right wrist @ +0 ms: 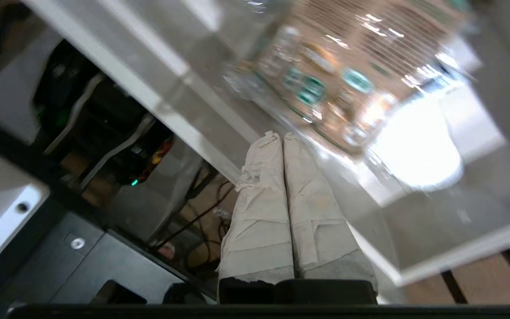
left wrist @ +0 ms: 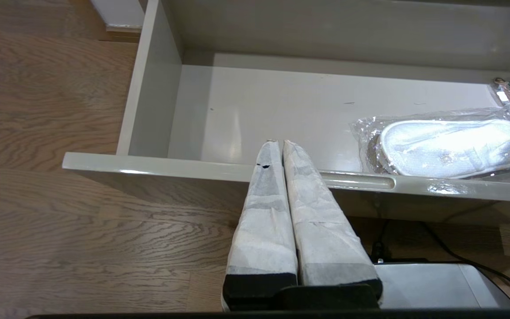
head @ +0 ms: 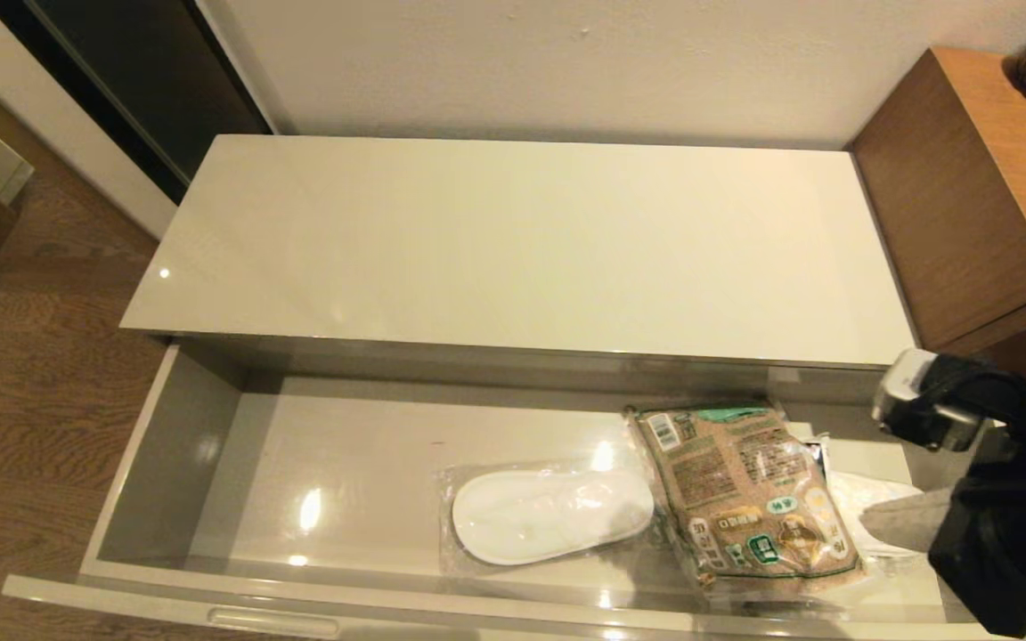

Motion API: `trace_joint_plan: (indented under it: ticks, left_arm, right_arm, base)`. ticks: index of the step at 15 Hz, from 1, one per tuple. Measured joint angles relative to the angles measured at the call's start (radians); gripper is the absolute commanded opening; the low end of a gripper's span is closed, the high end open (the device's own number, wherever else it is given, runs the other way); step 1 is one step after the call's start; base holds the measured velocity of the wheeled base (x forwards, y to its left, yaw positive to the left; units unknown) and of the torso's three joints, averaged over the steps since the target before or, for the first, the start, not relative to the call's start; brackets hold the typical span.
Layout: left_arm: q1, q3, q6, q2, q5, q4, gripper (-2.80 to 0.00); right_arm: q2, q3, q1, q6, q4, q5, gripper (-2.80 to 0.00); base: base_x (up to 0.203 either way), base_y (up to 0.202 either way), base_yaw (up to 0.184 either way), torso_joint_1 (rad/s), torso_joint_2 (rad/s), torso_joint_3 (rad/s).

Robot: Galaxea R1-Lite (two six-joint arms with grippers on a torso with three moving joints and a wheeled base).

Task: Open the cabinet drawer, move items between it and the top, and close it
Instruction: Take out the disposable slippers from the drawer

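We find the cabinet drawer (head: 166, 463) pulled fully out below the top (head: 513, 240) of the low cabinet, which carries none of the items. All three items lie inside the drawer.

The right hand (right wrist: 278, 138) is clenched, its two wrapped fingers (right wrist: 259, 208) pressed flat together with nothing between them. In the head view it sits at the drawer's right end (head: 878, 525), above the drawer floor. The brown grain bag (head: 745, 494) lies just beside it, toward the drawer's middle, flat with its printed face up and its green-bordered end toward the cabinet. In the right wrist view the bag (right wrist: 326, 75) lies ahead of the fingertips; we cannot tell whether they touch it. A white soft pack (head: 869, 499) lies close by the right hand, partly under the bag's edge and partly hidden by the arm; we see too little of it to confirm its markings.

The clear-wrapped white slippers (head: 549, 512) lie farther from the right hand, beyond the grain bag, with the wrapper meeting the bag's edge.

The left hand (left wrist: 279, 141) is also clenched and empty, its fingers (left wrist: 312, 208) closed against each other. It hangs outside the drawer, over the front panel beside a recessed handle slot (left wrist: 357, 180), with the slippers (left wrist: 454, 146) off to one side of it inside the drawer.

A taller brown wooden cabinet (head: 967, 196) stands against the low cabinet's right end.
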Motion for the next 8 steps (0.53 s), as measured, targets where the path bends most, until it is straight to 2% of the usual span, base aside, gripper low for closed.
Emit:
trace_joint_plan:
  ticks: [1,2,4,8]
  left_arm:
    - [0.000,0.000,0.000,0.000,0.000,0.000,-2.80]
    - [0.000,0.000,0.000,0.000,0.000,0.000,-2.80]
    - [-0.001,0.000,0.000,0.000,0.000,0.000,-2.80]
    - [0.000,0.000,0.000,0.000,0.000,0.000,-2.80]
  right_arm:
    - [0.022,-0.005,-0.008,-0.023,-0.003,0.027,-2.80]
    - [0.048,-0.010,-0.021,-0.058,-0.010,0.055,0.00]
    - [0.095,-0.013,-0.040,-0.111,-0.028,0.099,0.00]
    - [0.226,-0.012,-0.047,-0.123,-0.102,0.106,0.00]
  base:
    - [0.000,0.000,0.000,0.000,0.00,0.000]
    - [0.000,0.000,0.000,0.000,0.00,0.000]
    - [0.000,0.000,0.000,0.000,0.00,0.000]
    - [0.000,0.000,0.000,0.000,0.00,0.000]
